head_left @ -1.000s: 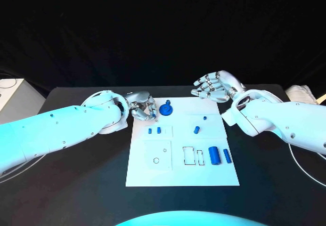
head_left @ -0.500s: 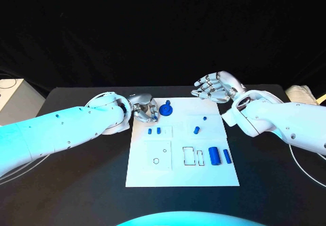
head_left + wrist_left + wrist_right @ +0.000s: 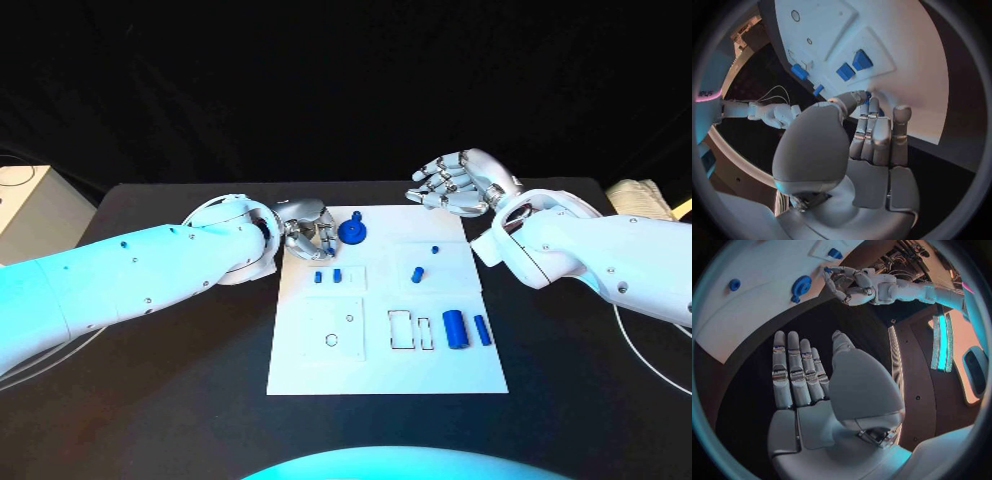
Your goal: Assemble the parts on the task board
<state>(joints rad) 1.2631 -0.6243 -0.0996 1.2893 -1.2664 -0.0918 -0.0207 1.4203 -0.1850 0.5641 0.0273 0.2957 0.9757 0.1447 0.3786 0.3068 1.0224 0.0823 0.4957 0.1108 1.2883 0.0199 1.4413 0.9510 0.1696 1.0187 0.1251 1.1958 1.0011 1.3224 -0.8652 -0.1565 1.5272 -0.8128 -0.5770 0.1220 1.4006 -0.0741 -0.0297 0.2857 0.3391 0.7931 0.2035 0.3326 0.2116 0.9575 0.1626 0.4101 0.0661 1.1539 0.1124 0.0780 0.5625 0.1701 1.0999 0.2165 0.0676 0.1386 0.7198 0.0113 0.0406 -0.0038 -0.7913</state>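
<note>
The white task board [image 3: 389, 360] lies mid-table with blue parts on it. At its far left corner my left hand [image 3: 306, 238] pinches a small blue part [image 3: 826, 270] between thumb and finger, close beside a blue disc with a peg [image 3: 355, 235]. That pinched part peeks out behind the thumb tip [image 3: 869, 96] in the left wrist view. Two small blue blocks [image 3: 327, 277] sit just nearer than the hand. My right hand [image 3: 459, 182] hovers open above the far right corner, fingers spread [image 3: 795, 370], holding nothing.
A short blue peg [image 3: 417, 274] and a tiny one [image 3: 436, 248] lie mid-board. A large blue cylinder [image 3: 456, 329] and a thinner one [image 3: 482, 330] rest at the right, beside two rectangular slots [image 3: 410, 331]. A pale box [image 3: 29, 205] stands at the table's left.
My left hand has turned slightly and edged toward the blue disc, keeping the small part in its pinch. The right hand has hardly moved.
</note>
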